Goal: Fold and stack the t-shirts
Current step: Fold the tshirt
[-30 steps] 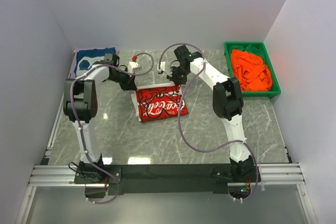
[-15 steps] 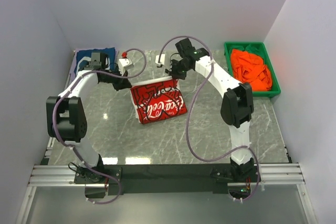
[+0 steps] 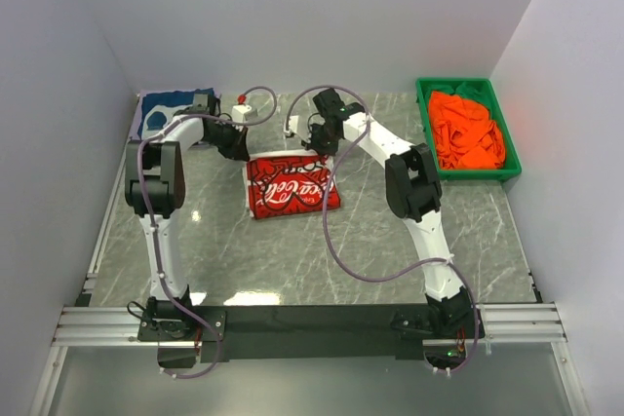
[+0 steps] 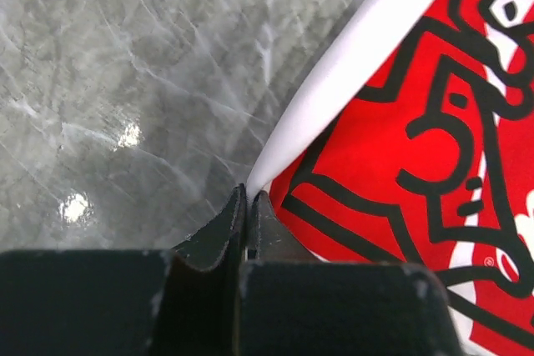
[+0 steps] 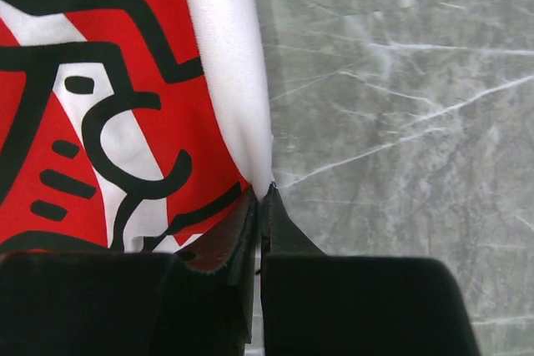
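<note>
Nearest the arm bases the grey marble table (image 3: 292, 260) shows bare stone, and just past it, about the middle of the top view, the red shirt (image 3: 292, 185) with its white print rests flat as a compact rectangle. Half a second ago its far edge was raised off the stone and the cloth hung longer and looser. Now that edge is back down, the shape is shorter and tidier, and it sits slightly farther toward 12 o'clock than a second ago — this reads as a lift-and-settle to square up the fold. At the shirt's 11 o'clock corner the left claw (image 3: 237, 146) is pinched tight on the white edge, its jaws pressed together with cloth between them in the left wrist view. At the 1 o'clock corner the right claw (image 3: 319, 143) is likewise clamped on the white edge, the corner of cloth caught in the seam of its jaws. Neither has let go, so the fold is laid but not released. Farther back, at 10 o'clock, a navy shirt (image 3: 168, 107) lies in the far left corner — probably where the pile goes, so a carry over there looks the likely follow-up. At 2 o'clock the green bin (image 3: 426, 109) holds orange shirts (image 3: 468, 129), crumpled and unfolded, so much of the task remains.
</note>
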Available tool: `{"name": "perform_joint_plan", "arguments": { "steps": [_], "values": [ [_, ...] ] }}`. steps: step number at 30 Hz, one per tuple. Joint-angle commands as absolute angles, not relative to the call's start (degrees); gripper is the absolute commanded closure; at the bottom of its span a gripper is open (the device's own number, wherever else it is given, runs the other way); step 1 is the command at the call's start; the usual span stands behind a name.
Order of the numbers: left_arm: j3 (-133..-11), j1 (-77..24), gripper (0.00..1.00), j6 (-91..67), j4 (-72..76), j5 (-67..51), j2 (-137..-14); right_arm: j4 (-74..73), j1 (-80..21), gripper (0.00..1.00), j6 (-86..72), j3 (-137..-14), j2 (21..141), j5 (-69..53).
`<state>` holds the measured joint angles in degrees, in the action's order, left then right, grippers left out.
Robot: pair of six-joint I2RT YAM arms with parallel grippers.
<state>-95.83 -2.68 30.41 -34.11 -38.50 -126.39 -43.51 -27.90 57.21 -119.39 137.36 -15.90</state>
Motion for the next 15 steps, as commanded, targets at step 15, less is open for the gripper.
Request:
{"name": "perform_joint_plan", "arguments": {
  "steps": [15],
  "values": [
    [-100.6, -1.9, 0.74, 19.8, -30.0, -30.3, -124.9, -35.8, -26.4, 0.64, 42.8, -120.0, 131.6, 1.1]
  ]
}}
